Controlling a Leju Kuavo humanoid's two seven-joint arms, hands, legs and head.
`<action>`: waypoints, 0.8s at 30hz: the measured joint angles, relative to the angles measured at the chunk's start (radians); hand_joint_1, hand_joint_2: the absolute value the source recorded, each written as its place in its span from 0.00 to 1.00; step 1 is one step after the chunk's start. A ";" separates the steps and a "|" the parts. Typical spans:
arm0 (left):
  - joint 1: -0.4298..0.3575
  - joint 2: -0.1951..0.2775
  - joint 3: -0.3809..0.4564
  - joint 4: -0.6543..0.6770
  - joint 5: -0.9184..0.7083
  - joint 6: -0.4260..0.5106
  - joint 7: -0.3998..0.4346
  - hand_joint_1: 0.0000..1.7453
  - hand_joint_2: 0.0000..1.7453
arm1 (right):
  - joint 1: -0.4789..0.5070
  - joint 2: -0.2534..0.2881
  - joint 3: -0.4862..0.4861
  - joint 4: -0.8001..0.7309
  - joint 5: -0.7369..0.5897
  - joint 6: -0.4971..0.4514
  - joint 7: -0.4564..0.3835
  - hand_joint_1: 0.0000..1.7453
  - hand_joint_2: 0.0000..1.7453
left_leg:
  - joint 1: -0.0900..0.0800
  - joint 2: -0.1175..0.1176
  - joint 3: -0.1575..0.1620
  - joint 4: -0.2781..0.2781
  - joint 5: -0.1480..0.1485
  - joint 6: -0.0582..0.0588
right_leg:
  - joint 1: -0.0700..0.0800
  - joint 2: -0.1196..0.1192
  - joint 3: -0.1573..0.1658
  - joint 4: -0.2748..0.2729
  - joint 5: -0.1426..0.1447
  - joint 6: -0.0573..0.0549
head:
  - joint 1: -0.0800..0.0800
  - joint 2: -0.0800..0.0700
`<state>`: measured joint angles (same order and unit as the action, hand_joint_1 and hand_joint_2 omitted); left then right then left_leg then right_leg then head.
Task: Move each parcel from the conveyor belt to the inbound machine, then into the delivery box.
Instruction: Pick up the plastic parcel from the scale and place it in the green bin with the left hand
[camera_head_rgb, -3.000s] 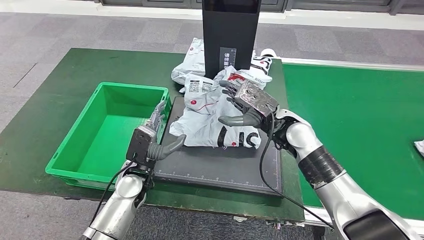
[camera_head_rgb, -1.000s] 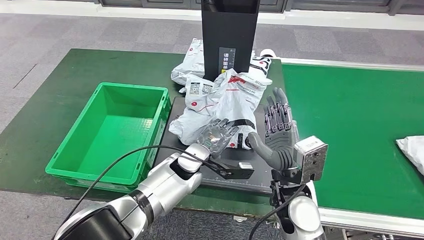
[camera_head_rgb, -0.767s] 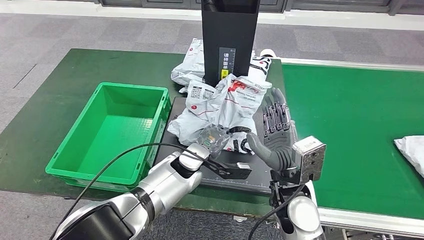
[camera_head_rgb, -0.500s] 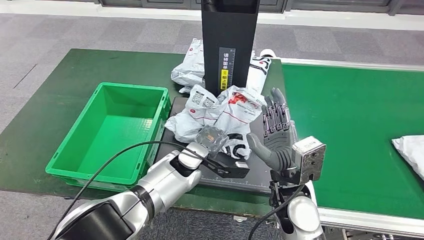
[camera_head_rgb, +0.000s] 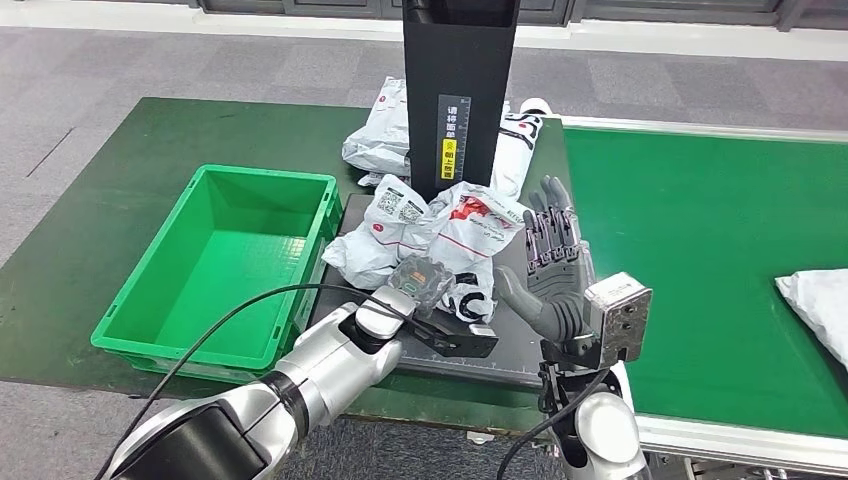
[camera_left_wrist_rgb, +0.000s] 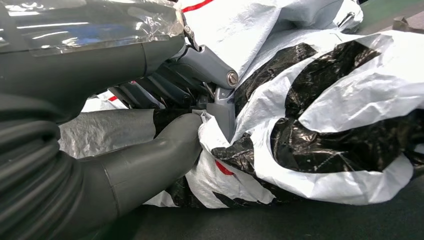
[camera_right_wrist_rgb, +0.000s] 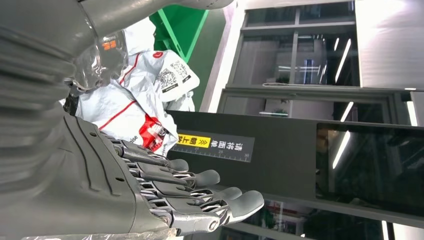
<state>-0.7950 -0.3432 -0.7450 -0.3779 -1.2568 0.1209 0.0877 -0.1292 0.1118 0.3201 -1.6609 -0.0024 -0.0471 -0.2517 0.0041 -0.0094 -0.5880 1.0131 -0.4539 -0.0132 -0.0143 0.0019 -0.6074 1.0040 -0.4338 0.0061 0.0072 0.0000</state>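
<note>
Dragged toward 7 o'clock since earlier, the parcel (camera_head_rgb: 430, 235) sits on the machine (camera_head_rgb: 520, 340) beside the empty box (camera_head_rgb: 225, 255); boxing remains. Left hand (camera_head_rgb: 425, 280) pinches its edge; right hand (camera_head_rgb: 550, 265) stands open at 3 o'clock.

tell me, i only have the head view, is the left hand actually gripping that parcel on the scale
Observer: Yes. In the left wrist view the left hand pinches a fold of the parcel between thumb and fingers.
Operator: is the right hand touching it too
Observer: The right wrist view shows the right hand flat, fingers straight and apart, holding nothing.
Operator: which way is its camera pointing
Observer: Toward the black machine, past that parcel.
</note>
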 joint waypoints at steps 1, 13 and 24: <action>-0.001 0.000 0.000 0.001 0.002 -0.003 0.002 1.00 1.00 | 0.000 0.000 0.000 0.001 -0.005 0.007 -0.001 0.00 1.00 | 0.000 0.000 0.000 0.000 0.000 0.000 | 0.000 0.000 0.000 0.000 0.000 0.000 | 0.000 0.000; -0.017 0.005 0.011 0.010 0.061 0.061 -0.016 1.00 1.00 | -0.010 0.000 -0.003 0.018 -0.025 0.090 -0.033 0.00 1.00 | 0.000 0.000 0.000 0.000 0.000 0.000 | 0.000 0.000 0.000 0.000 0.000 0.000 | 0.000 0.000; 0.028 0.185 0.293 -0.478 0.080 0.339 0.008 1.00 1.00 | 0.057 0.012 -0.133 0.011 0.022 -0.005 -0.032 0.00 1.00 | 0.001 0.003 0.000 0.000 0.001 -0.001 | 0.001 0.003 -0.001 0.001 0.000 -0.001 | 0.000 0.000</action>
<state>-0.7668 -0.1581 -0.4522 -0.8556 -1.1769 0.4597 0.0954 -0.0721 0.1243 0.1871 -1.6503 0.0197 -0.0524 -0.2836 0.0050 -0.0066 -0.5879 1.0128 -0.4533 -0.0140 -0.0137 0.0046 -0.6084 1.0046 -0.4333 0.0053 0.0072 0.0003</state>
